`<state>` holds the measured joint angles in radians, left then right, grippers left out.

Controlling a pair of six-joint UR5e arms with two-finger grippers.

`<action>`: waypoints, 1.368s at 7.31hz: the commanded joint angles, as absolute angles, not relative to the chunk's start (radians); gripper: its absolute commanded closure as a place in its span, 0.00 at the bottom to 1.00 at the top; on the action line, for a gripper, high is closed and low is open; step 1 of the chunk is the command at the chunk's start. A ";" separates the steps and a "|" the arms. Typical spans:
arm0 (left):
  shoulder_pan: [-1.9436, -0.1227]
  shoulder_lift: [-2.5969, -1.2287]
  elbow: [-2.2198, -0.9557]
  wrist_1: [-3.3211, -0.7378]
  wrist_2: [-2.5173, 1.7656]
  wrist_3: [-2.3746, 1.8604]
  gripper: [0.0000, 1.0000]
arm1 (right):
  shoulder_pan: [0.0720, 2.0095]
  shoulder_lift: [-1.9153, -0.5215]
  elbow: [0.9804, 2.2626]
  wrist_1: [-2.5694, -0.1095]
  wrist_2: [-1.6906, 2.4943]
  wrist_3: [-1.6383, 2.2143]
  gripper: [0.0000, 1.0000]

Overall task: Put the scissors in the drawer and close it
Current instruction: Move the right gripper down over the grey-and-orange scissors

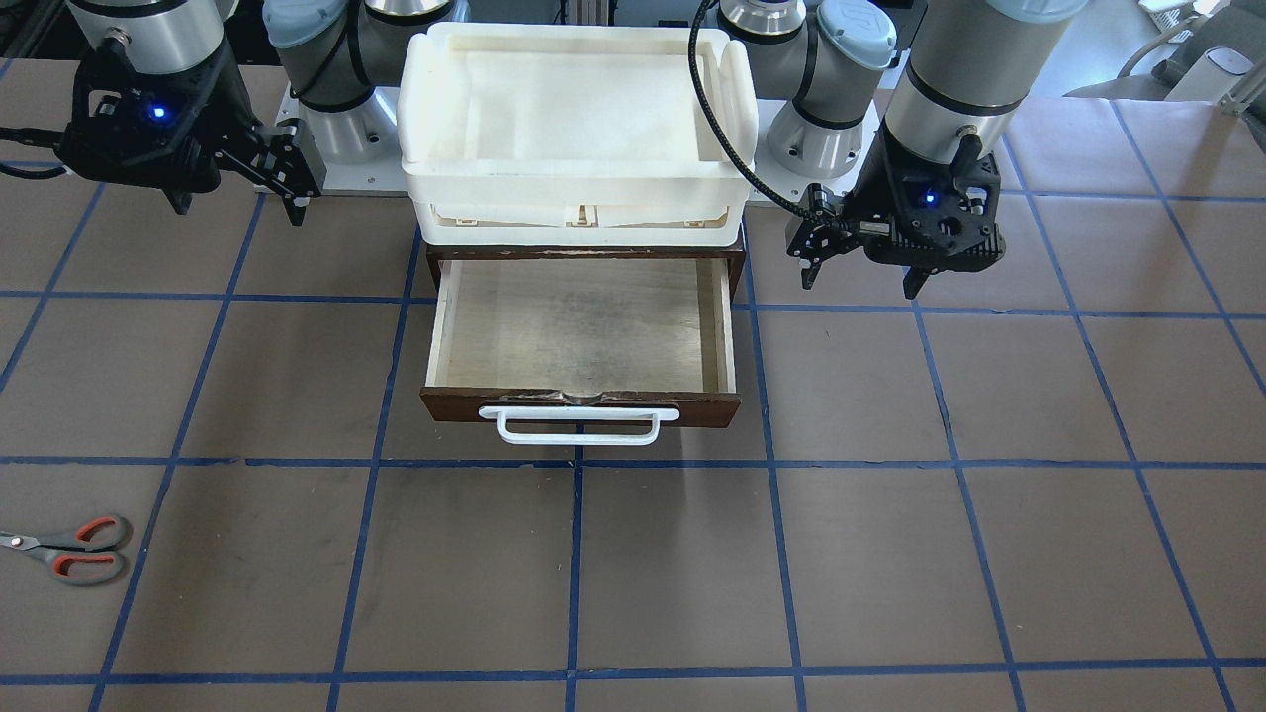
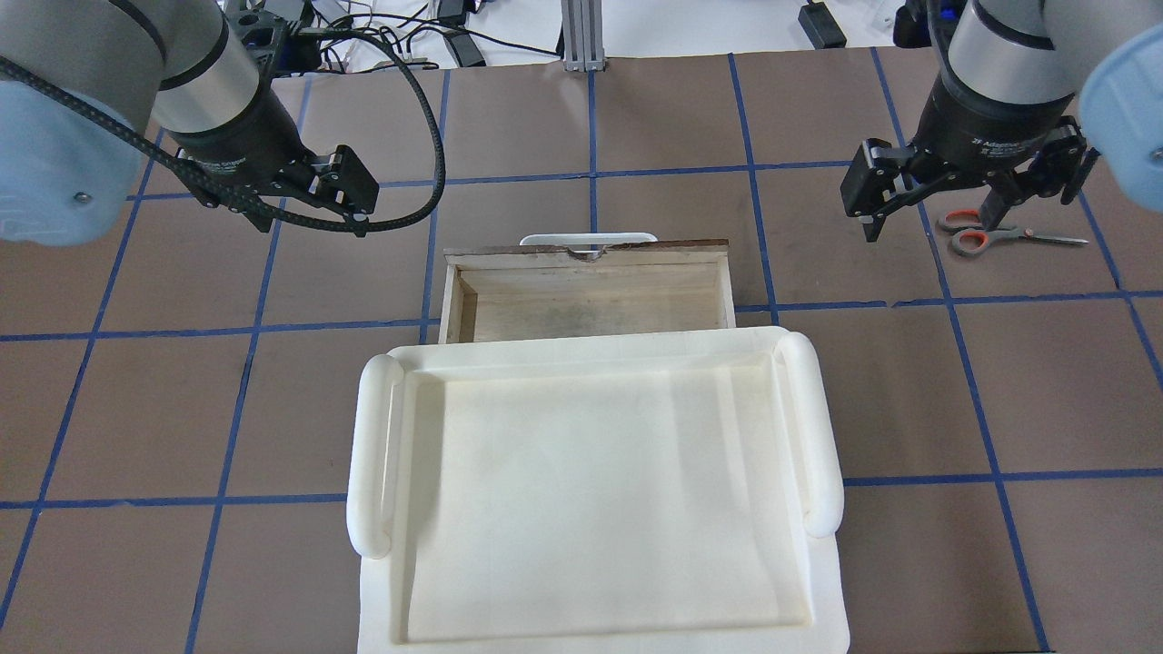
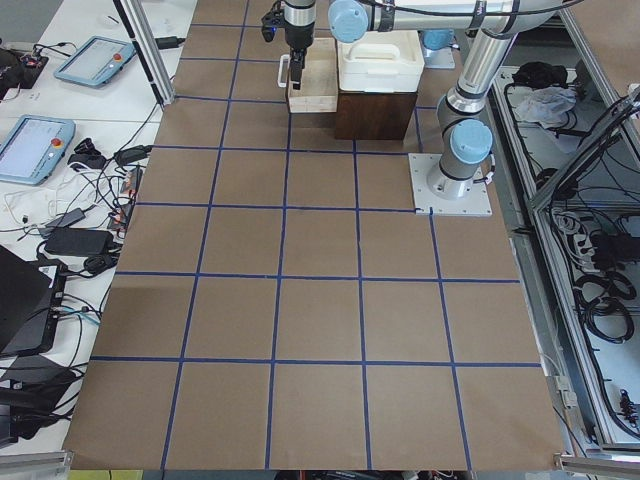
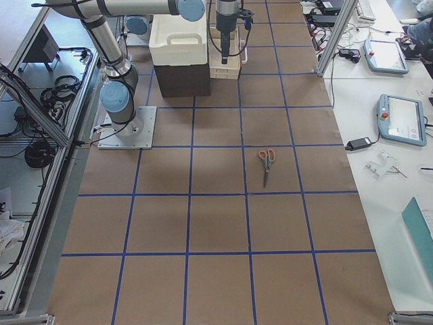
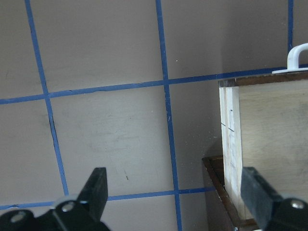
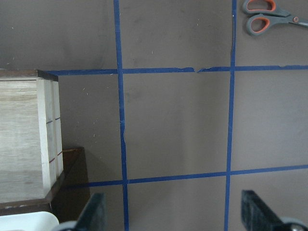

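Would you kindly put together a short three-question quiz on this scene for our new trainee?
1. True or false: the drawer is pulled open and has nothing in it.
2. The scissors lie: A, inside the drawer; B, on the table, on the right arm's side; C, across the drawer's front edge.
3. Fill the gap: the left gripper and the right gripper are both ____ and hold nothing.

Key: 1 true; 2 B; 3 open.
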<state>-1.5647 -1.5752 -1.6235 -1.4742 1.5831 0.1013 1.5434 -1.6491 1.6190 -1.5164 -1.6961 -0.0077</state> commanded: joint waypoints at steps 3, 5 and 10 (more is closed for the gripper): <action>-1.565 -1.571 -1.624 -1.476 1.583 0.103 0.00 | 1.534 -1.640 1.620 -1.511 -1.618 -0.208 0.00; -1.565 -1.574 -1.624 -1.474 1.583 0.106 0.00 | 1.397 -1.591 1.620 -1.508 -1.618 -0.476 0.00; -1.565 -1.572 -1.624 -1.476 1.583 0.104 0.00 | 1.134 -1.340 1.663 -1.848 -1.626 -1.455 0.00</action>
<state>-1.5646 -1.5726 -1.6245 -1.4757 1.5831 0.1037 1.1935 -1.4153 1.6408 -1.7209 -1.6271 -1.1847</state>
